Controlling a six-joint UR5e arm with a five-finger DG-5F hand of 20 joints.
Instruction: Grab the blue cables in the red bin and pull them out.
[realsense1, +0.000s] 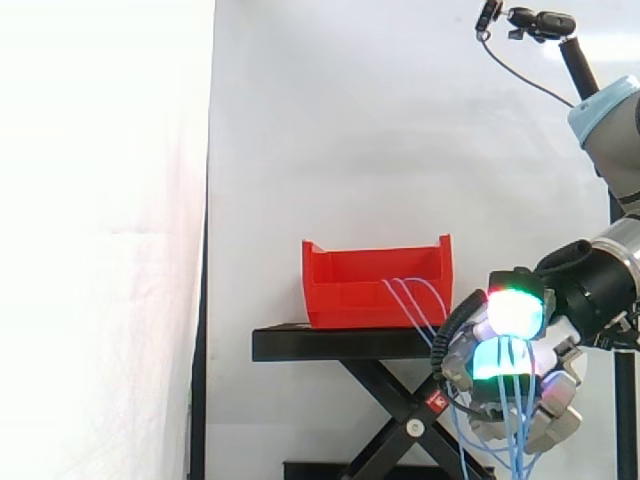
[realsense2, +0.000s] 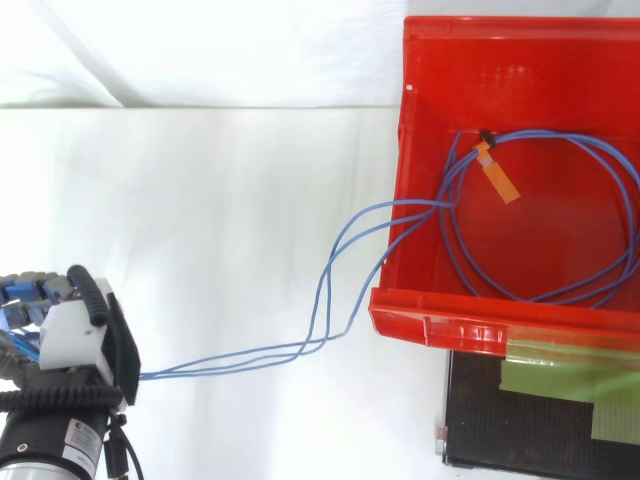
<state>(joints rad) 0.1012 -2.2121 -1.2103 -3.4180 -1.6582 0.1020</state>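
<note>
**Hand and cable bundle part-way through extraction.** The hand (realsense1: 555, 405), low and well to the side of the black stand (realsense1: 340, 343), has its fingertip pads pinching several strands of the blue cables (realsense2: 545, 290). The strands pass between the glowing pads (realsense1: 515, 312) and hang loose below them. From the grasp they run in a slack, shallow curve to the red bin (realsense1: 340, 290), climb over the wall facing the hand and join the main coil on the bin floor. The top view shows that coil gathered at one place by a black tie (realsense2: 485, 134) with an orange tag (realsense2: 497, 175). The cables appear thin, light and limp, with a smooth jacket. They should weigh little but may slip through a loose grip, and they will carry a pull only once the slack is taken up. Because the loops are tied together, the coil will probably come out as one bundle, and it could drag on the wall or shift the bin. A hold on several strands together, as here, seems sounder than a pinch on one; a grasp nearer the wall would leave less slack to draw out
</note>
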